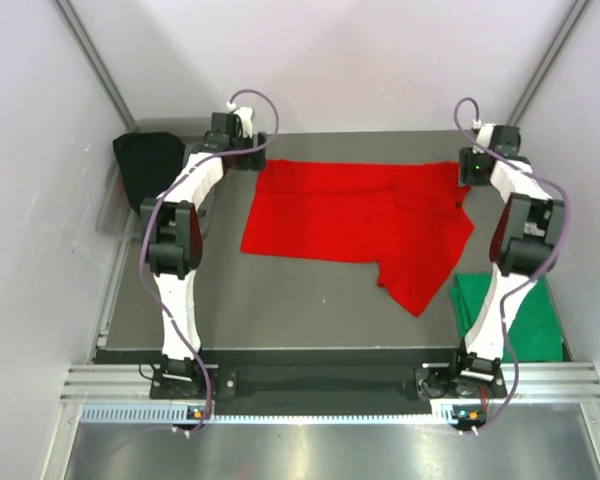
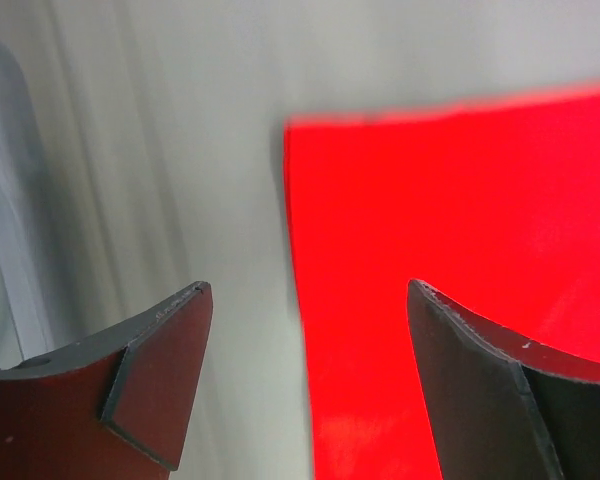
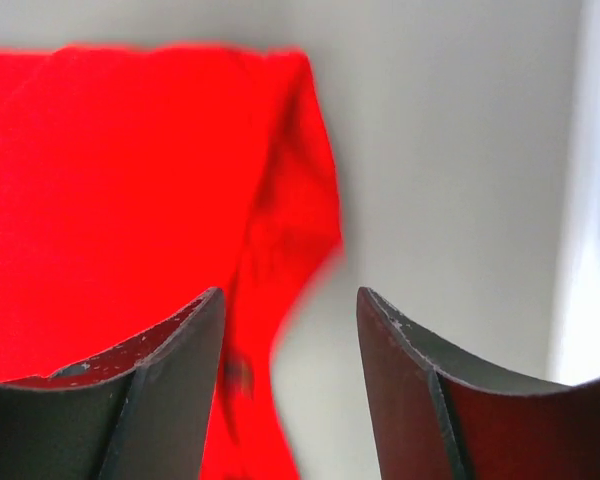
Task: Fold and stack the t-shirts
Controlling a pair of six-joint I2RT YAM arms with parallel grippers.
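Note:
The red t-shirt (image 1: 350,220) lies spread flat across the back half of the dark table, with one part reaching toward the front right. My left gripper (image 1: 252,158) is open over its back left corner; in the left wrist view (image 2: 310,300) the shirt's edge (image 2: 450,250) lies between the fingers. My right gripper (image 1: 467,172) is open over the back right corner; in the right wrist view (image 3: 290,300) the rumpled red edge (image 3: 280,230) lies between the fingers. The green t-shirt (image 1: 525,320) lies at the front right, partly behind the right arm.
A black cloth (image 1: 145,168) sits in a clear bin at the back left, beside the left arm. White enclosure walls with slanted metal posts (image 1: 90,50) close in the table on three sides. A metal rail (image 1: 320,385) runs along the near edge.

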